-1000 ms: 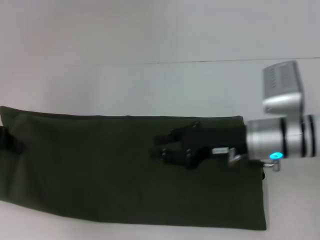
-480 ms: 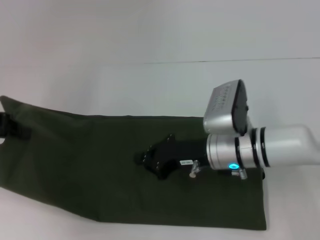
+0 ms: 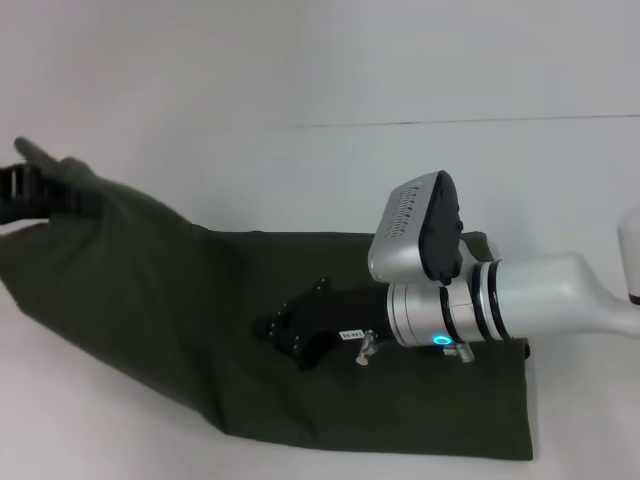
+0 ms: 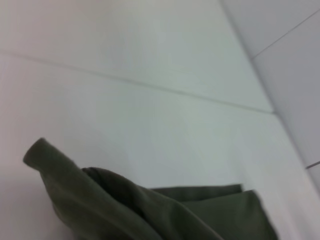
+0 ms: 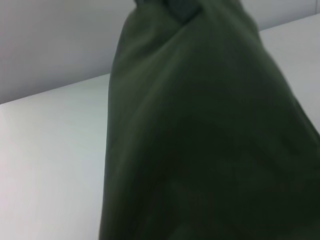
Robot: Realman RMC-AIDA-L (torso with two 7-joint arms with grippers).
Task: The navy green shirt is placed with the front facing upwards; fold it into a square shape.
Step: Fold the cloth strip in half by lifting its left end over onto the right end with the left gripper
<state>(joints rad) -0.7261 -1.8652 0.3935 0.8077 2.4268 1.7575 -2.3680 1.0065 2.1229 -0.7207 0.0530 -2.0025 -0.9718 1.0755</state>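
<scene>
Gripping shirt (image 3: 200,330) corner aloft, left gripper (image 3: 25,185), right gripper (image 3: 290,335) state unclear.

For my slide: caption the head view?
Left gripper lifts the shirt's end while right gripper rests on it.

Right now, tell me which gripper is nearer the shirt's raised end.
Left. The left gripper holds up that end of the navy green shirt; the right gripper rests over its middle.

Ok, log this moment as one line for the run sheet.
step: end fold | left gripper: lifts end of navy green shirt | right gripper: low over shirt middle | surface: white table
</scene>
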